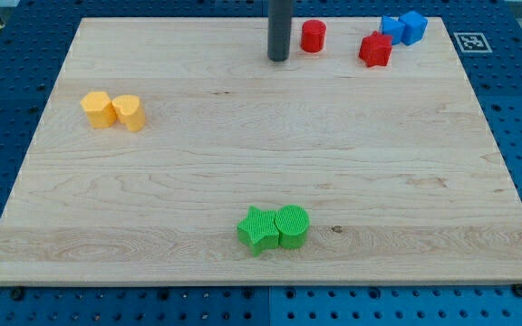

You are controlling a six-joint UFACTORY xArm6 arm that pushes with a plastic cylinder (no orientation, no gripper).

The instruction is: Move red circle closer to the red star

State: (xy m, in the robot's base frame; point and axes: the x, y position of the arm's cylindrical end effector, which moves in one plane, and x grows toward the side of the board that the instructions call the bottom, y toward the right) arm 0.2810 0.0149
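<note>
The red circle stands near the view's top edge of the wooden board, right of centre. The red star lies a short way to its right and slightly lower, with a gap between them. My tip is the lower end of the dark rod, just left of the red circle and a little below it, not touching it.
Two blue blocks sit touching each other just right of and above the red star. Two yellow blocks sit together at the view's left. A green star and green circle touch near the bottom centre. The board's top edge is close.
</note>
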